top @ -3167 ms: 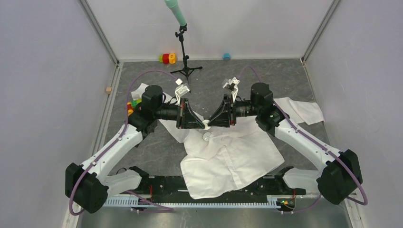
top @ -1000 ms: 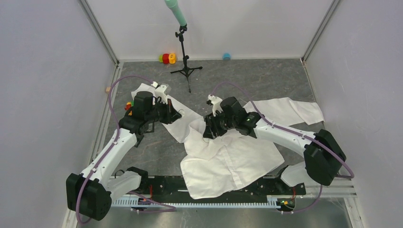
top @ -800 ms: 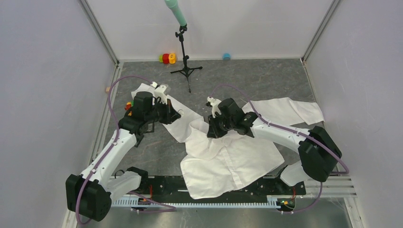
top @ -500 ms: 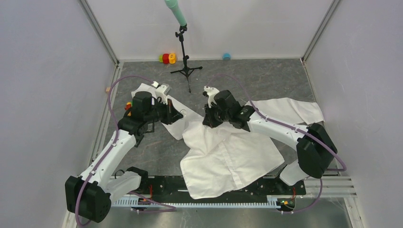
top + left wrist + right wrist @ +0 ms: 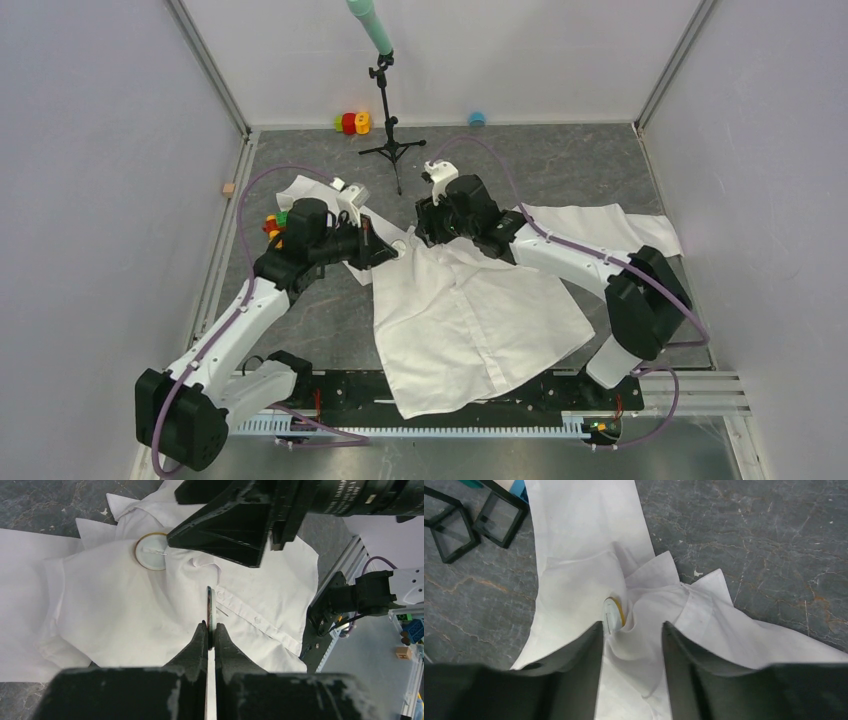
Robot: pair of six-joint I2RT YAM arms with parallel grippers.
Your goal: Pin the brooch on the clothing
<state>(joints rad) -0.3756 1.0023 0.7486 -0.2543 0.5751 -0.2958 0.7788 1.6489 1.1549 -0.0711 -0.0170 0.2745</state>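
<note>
While the left claw (image 5: 210, 628) is pinched shut on the brooch (image 5: 209, 600), held edge-on over the shirt (image 5: 115, 610) on the desk (image 5: 749, 540), the right claw (image 5: 632, 627) gapes empty over a gold-rimmed disc (image 5: 611, 615). Best have it press the cloth taut, then ease the pin in shallow.

Arm barrel (image 5: 360, 490): white print, too blurred to read.
Wooden block (image 5: 404, 653): one letter, seemingly "H".
</note>
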